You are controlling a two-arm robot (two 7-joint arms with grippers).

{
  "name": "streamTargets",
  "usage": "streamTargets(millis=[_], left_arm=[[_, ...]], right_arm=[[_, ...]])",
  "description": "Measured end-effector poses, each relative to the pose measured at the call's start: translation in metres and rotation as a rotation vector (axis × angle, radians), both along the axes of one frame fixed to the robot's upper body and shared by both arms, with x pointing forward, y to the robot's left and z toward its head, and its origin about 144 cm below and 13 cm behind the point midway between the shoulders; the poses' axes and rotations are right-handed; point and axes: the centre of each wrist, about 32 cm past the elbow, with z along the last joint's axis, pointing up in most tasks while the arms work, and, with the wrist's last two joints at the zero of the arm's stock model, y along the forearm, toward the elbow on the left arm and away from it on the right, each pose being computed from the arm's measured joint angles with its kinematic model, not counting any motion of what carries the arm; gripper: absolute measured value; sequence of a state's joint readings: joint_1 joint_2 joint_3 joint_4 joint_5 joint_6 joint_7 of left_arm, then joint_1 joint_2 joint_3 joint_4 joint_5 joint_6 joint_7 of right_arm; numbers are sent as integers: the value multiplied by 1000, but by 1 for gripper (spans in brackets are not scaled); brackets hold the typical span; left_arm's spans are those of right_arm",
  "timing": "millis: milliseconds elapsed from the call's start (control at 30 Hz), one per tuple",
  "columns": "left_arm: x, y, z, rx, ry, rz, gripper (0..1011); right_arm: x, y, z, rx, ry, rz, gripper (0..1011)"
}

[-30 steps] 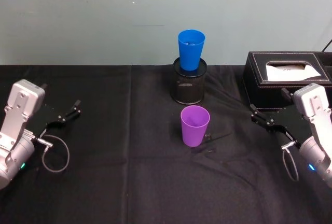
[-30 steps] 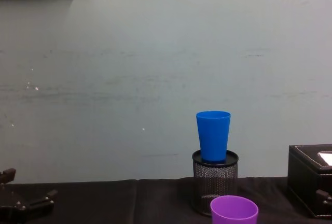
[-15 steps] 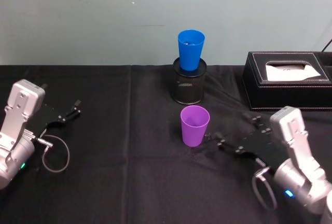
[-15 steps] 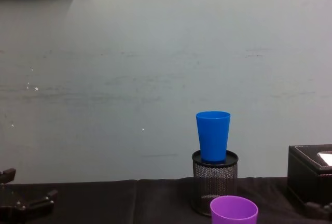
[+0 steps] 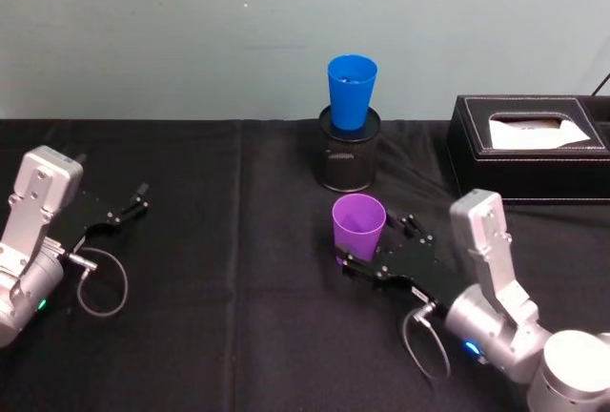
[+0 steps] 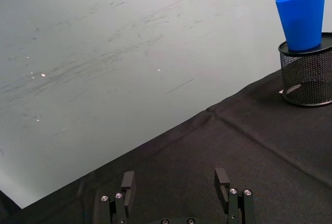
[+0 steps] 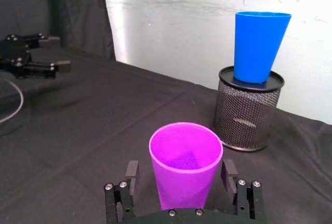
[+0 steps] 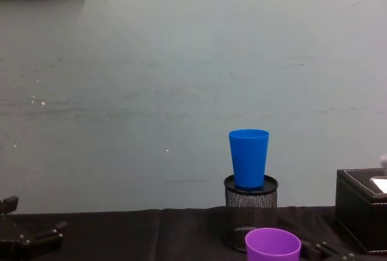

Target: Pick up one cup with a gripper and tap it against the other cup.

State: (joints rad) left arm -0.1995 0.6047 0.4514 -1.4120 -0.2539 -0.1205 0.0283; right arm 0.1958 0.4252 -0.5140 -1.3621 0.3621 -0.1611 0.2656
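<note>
You see the purple cup (image 5: 358,229) standing upright on the black table cloth (image 5: 238,288), about mid-table and a little to the right, its open mouth facing up. Your right gripper (image 5: 378,242) is down at table level around it. In the right wrist view the two fingers (image 7: 132,171) stand one on each side of the cup's lower wall. The jaws are open, with a sliver of cloth showing between each finger and the purple plastic, so nothing is clamped and the cup rests on the table. The grey right arm reaches in from the near right.

Just beyond the purple cup, farther from you, stands the black wire-mesh pen holder (image 5: 348,164). The blue cup (image 5: 351,92) sits upright on its flat, closed top, its body rising well above it. The two cups are apart, the blue one higher and farther back.

To the far right a black tissue box (image 5: 496,174) lies against the wall side of the table. Your left gripper (image 5: 141,199) hovers low over the far left of the cloth, jaws open and holding nothing, well apart from both cups.
</note>
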Motion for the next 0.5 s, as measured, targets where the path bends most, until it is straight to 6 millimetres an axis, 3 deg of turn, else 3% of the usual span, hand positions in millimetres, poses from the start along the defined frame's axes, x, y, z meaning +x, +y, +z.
streamTargets(millis=[500], left_arm=[[0, 0, 0, 0, 0, 0, 1000]], right_arm=[[20, 16, -10, 43, 6, -35, 1003]])
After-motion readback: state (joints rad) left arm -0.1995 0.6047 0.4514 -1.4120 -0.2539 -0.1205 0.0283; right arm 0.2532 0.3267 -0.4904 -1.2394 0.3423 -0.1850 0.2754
